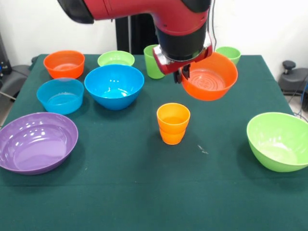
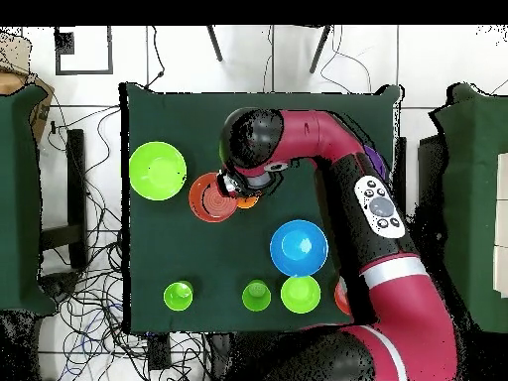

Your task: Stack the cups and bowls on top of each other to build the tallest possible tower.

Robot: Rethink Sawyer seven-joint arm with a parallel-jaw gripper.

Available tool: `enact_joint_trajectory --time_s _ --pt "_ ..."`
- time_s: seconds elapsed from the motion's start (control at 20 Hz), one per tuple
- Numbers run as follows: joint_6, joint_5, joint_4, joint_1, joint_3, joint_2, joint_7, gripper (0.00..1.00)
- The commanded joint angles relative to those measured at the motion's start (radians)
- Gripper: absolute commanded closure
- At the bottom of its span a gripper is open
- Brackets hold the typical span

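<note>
One orange bowl [image 1: 210, 77] clamped by its rim in the gripper [image 1: 185, 73], airborne (mid-carry); next: centre it over the orange cup [image 1: 173, 123] just below, then lower.

Glossy plastic ware on a matt cloth-covered table

The bowls, among them the purple bowl [image 1: 37, 142] at lower left and the blue bowl [image 1: 114, 85], look like smooth shiny plastic with bright highlights, as does the orange cup [image 1: 173, 123] at centre. The green tablecloth [image 1: 144, 192] looks matt and soft like felt. The arm's red shell [image 1: 144, 9] at top is smooth with a satin sheen.
</note>
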Motion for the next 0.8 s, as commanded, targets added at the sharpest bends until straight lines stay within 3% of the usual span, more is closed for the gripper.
enact_joint_trajectory --time_s 0.05,0.25,0.8 --pt "0.113 -0.073 -0.053 -0.012 0.054 0.025 -0.344 1.00" --pt "0.148 -0.078 -0.071 -0.021 0.069 0.017 -0.364 1.00" --pt "0.099 -0.056 0.039 -0.110 0.161 -0.119 -0.386 1.00"
